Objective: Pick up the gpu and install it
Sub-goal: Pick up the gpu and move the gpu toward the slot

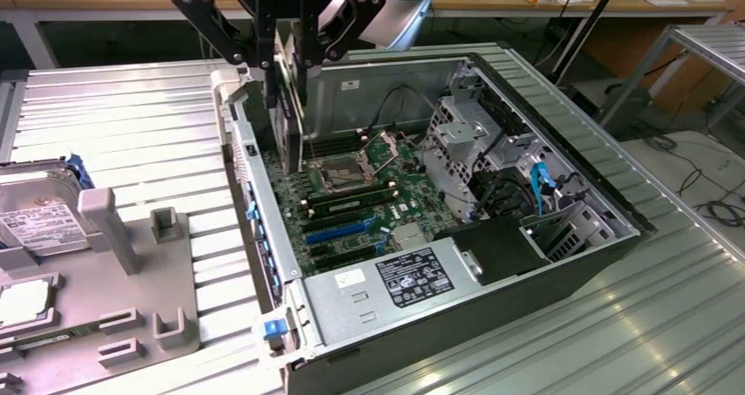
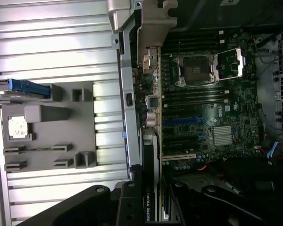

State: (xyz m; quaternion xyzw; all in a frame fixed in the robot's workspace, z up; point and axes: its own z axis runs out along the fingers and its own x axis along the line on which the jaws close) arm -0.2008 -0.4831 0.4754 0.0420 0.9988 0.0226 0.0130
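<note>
Above the motherboard [image 1: 349,194] inside the open case [image 1: 385,81], the tool [image 1: 289,59] clamps the gpu [image 1: 289,129] on edge.

Counter [image 1: 128,116]: ribbed silvery metal slats, bright with glare. Open computer case [image 1: 489,316] lies on its side on it, toward the exterior view's right. Grey moulded parts fixture [image 1: 128,282] sits flat just beside the case, on the exterior view's left.
</note>
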